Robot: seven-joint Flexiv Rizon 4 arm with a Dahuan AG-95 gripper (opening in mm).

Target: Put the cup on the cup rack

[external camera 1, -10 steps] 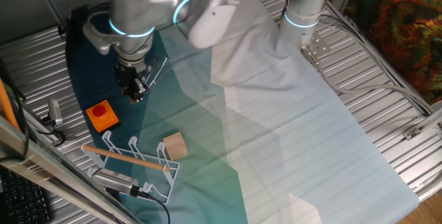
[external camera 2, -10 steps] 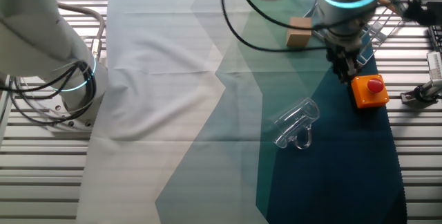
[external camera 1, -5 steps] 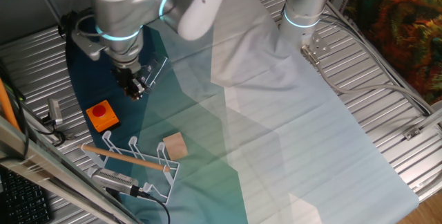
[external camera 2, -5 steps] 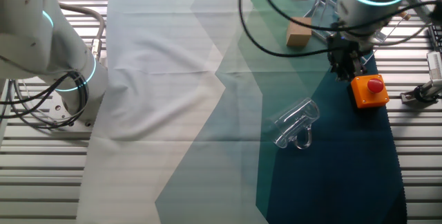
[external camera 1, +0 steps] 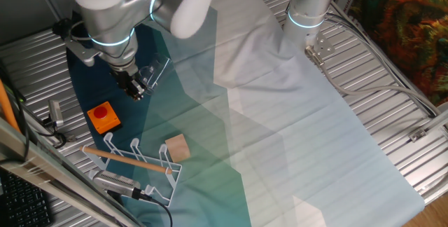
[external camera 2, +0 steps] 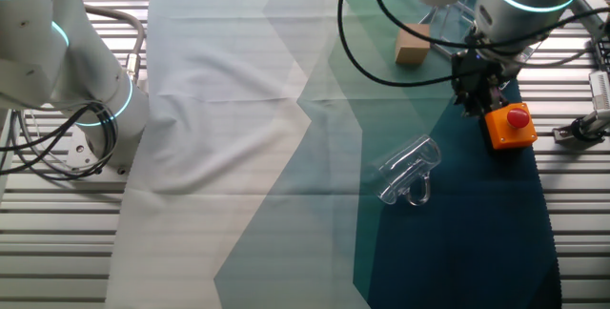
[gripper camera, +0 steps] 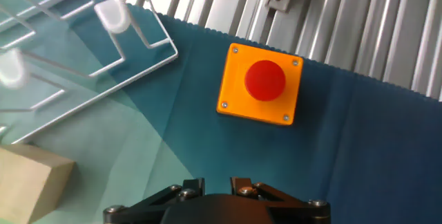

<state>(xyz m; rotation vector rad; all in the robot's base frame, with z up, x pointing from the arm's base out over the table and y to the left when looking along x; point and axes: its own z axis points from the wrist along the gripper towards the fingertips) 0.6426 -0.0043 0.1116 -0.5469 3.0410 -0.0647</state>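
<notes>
The cup [external camera 2: 410, 171] is clear glass and lies on its side on the dark blue cloth, handle towards the front; it shows faintly as the cup [external camera 1: 155, 71] in one fixed view. My gripper [external camera 2: 479, 96] hangs above the cloth between the cup and the orange box, apart from both, jaws close together and holding nothing. It appears as the gripper [external camera 1: 134, 88] just left of the cup. In the hand view the gripper's two fingers show at the bottom edge. The white wire cup rack [external camera 1: 133, 162] with its wooden rod stands near the table edge; the hand view shows the cup rack [gripper camera: 83, 41] at upper left.
An orange box with a red button [gripper camera: 261, 84] sits right ahead of the hand; it is also the orange box [external camera 2: 508, 124]. A tan wooden block [external camera 1: 176, 147] lies beside the rack. A second robot base [external camera 1: 308, 10] stands at the far side on the metal table, beside the white cloth.
The arm's upper body has swung sideways over the last second, while the gripper tip has hardly shifted. The cup, box and block have not moved.
</notes>
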